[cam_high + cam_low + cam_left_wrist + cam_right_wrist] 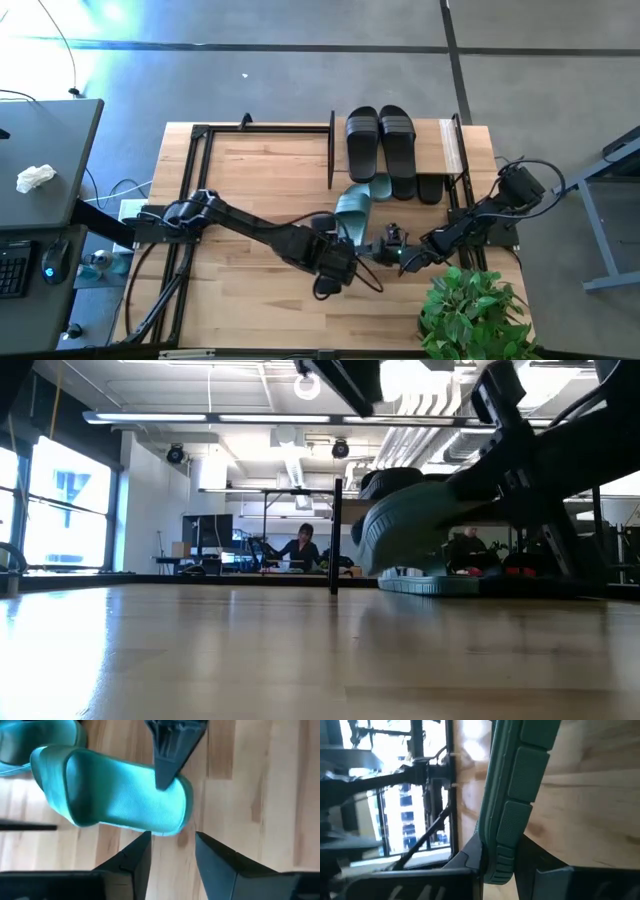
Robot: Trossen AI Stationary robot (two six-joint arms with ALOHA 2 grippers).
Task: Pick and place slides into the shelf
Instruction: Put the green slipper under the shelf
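Note:
One sage-green slide [352, 208] is held tilted in front of the shelf [452, 150], and it also shows in the left wrist view [115, 795] and the low view [410, 520]. My right gripper [502, 870] is shut on its heel end. My left gripper [172, 850] is open just short of that heel and touches nothing. The second green slide [381, 187] lies partly under the shelf. Two black slides [380, 140] rest on the shelf's top board. Another black one [430, 188] shows beneath it. My right gripper pinches the green slide's heel end [506, 845] between its two fingers, one finger [166, 765] on the footbed and the other on the treaded sole. It comes from the table's right side. The slide is tilted, strap end away from the fingers; whether it touches the table cannot be told.
An open black metal frame [200, 135] stands on the table's far left part. A green plant [475, 310] sits at the near right corner. Bare wood [260, 300] lies near the left arm. People sit in the room beyond the table [303, 545].

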